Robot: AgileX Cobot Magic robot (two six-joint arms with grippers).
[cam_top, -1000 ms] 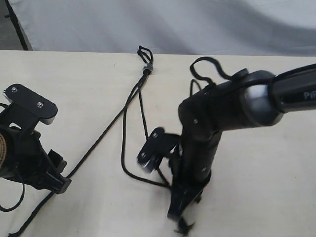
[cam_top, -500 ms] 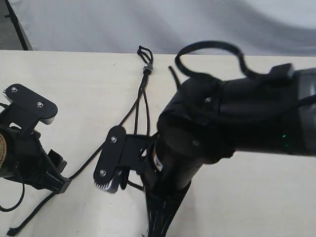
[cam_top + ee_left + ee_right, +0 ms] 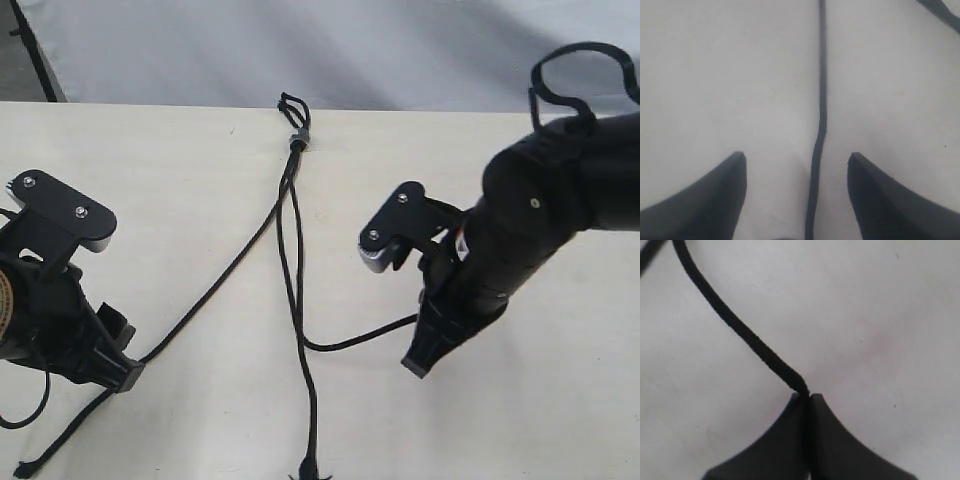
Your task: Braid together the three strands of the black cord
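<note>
The black cord's grey band [image 3: 298,137] and short loops [image 3: 291,103] lie at the table's far edge. Three strands fan toward me from the band. One strand [image 3: 215,275] runs diagonally to the near left corner, passing between the open fingers of my left gripper [image 3: 118,368], where it lies on the table as a thin line [image 3: 816,145] between the spread jaws [image 3: 797,160]. A second strand [image 3: 311,410] runs straight to the front edge. The third strand [image 3: 355,342] bends right into my right gripper [image 3: 418,362], which is shut on it [image 3: 805,396].
The tan table [image 3: 560,420] ends at a grey cloth backdrop [image 3: 400,50] behind the band. The right arm's thick cable loop [image 3: 575,55] arches above its wrist. The left arm's body [image 3: 45,290] fills the near left side.
The right arm swung from the front centre out to the right, pulling its strand sideways. The other two strands now show uncovered. The left arm has not moved.
</note>
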